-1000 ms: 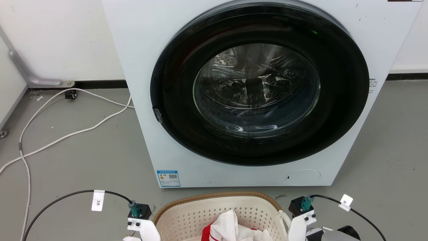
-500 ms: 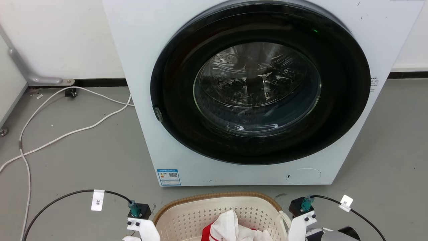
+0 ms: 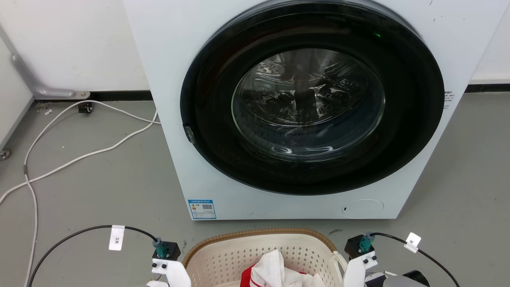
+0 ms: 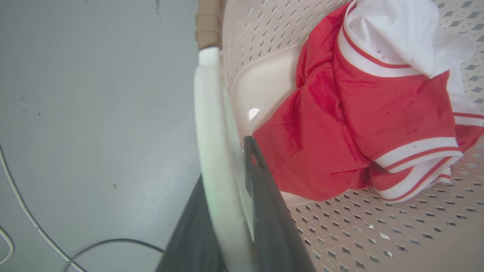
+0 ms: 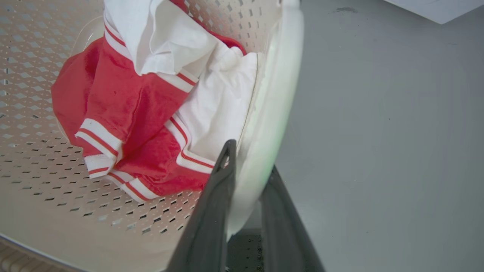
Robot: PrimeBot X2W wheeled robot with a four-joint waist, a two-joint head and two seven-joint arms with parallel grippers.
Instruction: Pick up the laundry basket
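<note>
White tag (image 3: 116, 240) on left black cable (image 3: 139, 230) reading "3米", second white tag (image 3: 412, 241) on right black cable (image 3: 388, 235) reading "米", blue QR-code sticker (image 3: 202, 209) low on washing machine (image 3: 167, 59) front, its small print illegible, likewise tiny print (image 3: 448, 99) at right edge.

washer (image 3: 310, 111) close ahead of laundry basket (image 3: 255, 233), grey floor (image 3: 99, 191) open either side, white cables (image 3: 107, 150) far left

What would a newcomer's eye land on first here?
The white washing machine, its big dark round door shut, stands at the centre of the head view. In front of it, the laundry basket holds a red-and-white garment, and the left hand and right hand each straddle a white handle.
</note>
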